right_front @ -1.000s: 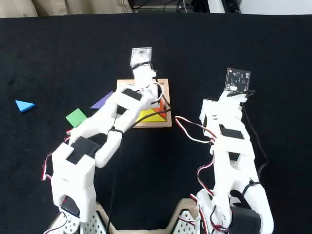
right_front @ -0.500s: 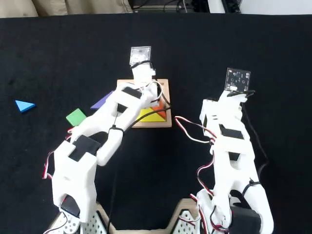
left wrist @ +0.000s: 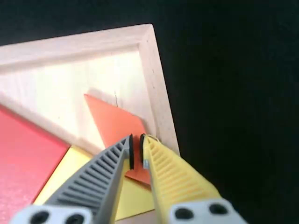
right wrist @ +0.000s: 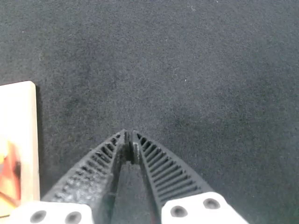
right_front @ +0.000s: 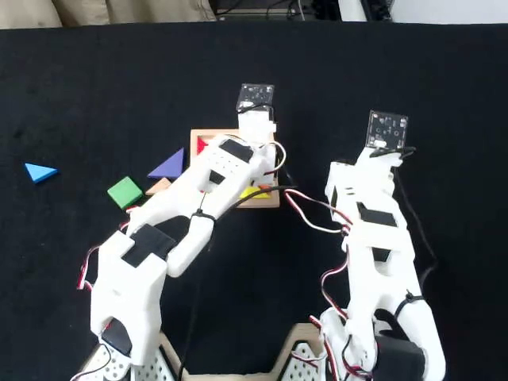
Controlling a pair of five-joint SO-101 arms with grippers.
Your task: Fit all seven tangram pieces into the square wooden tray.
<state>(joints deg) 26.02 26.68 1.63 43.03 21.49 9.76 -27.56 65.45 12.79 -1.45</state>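
Note:
The square wooden tray (right_front: 272, 139) lies mid-table under my left arm. In the left wrist view its rim (left wrist: 158, 93) frames an orange piece (left wrist: 112, 119), a red piece (left wrist: 23, 158) and a yellow piece (left wrist: 133, 200). My left gripper (left wrist: 136, 142) is shut, its tips resting on the orange piece by the tray's rim. Outside the tray, to its left, lie a purple triangle (right_front: 168, 165), a tan piece (right_front: 160, 186), a green square (right_front: 124, 191) and a blue triangle (right_front: 40, 171). My right gripper (right wrist: 129, 139) is shut over bare cloth, right of the tray edge (right wrist: 18, 140).
A black cloth (right_front: 95, 87) covers the whole table. The right arm (right_front: 373, 214) stands to the right of the tray. Cables (right_front: 305, 210) loop between the two arms near the tray's front right corner.
My left arm has swung to the right over the tray, uncovering the red piece and more of the purple triangle. The right arm has not moved.

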